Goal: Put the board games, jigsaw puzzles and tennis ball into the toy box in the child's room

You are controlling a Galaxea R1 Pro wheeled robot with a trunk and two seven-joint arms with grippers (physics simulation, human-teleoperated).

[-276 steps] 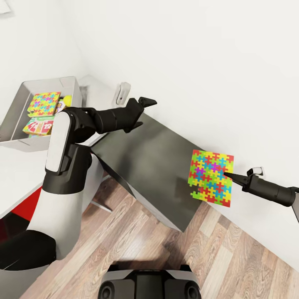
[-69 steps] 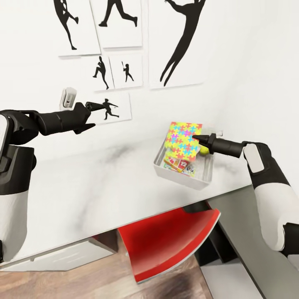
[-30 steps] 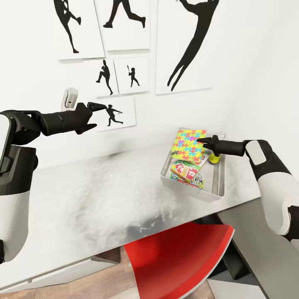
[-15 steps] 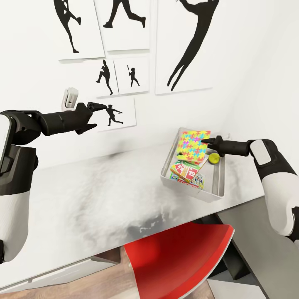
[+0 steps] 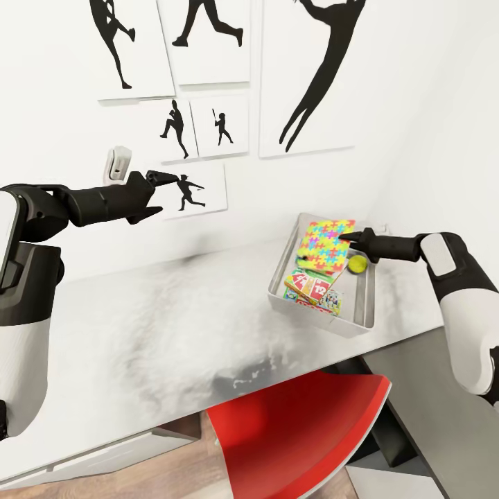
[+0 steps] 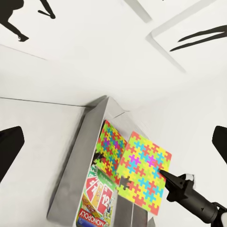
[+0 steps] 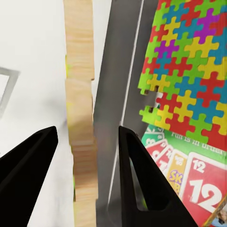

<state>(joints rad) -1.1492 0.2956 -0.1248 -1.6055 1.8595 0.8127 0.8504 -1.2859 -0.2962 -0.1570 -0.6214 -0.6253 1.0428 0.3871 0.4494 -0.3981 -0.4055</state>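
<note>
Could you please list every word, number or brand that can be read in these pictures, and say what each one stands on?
"MONOPOLY": on the multicoloured board game box in the toy box.
"12": on the card pictures of the green SKIP-BO box, read in the right wrist view.
"SK": partial, on the same box.
Small print along that box's top edge: "Fun is in order".
The jigsaw puzzle carries no text.

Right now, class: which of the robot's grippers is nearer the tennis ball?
Right. The right gripper hangs just above the toy box by the tennis ball; the left gripper is raised near the wall, well away.

Lower jigsaw puzzle half hidden
</note>
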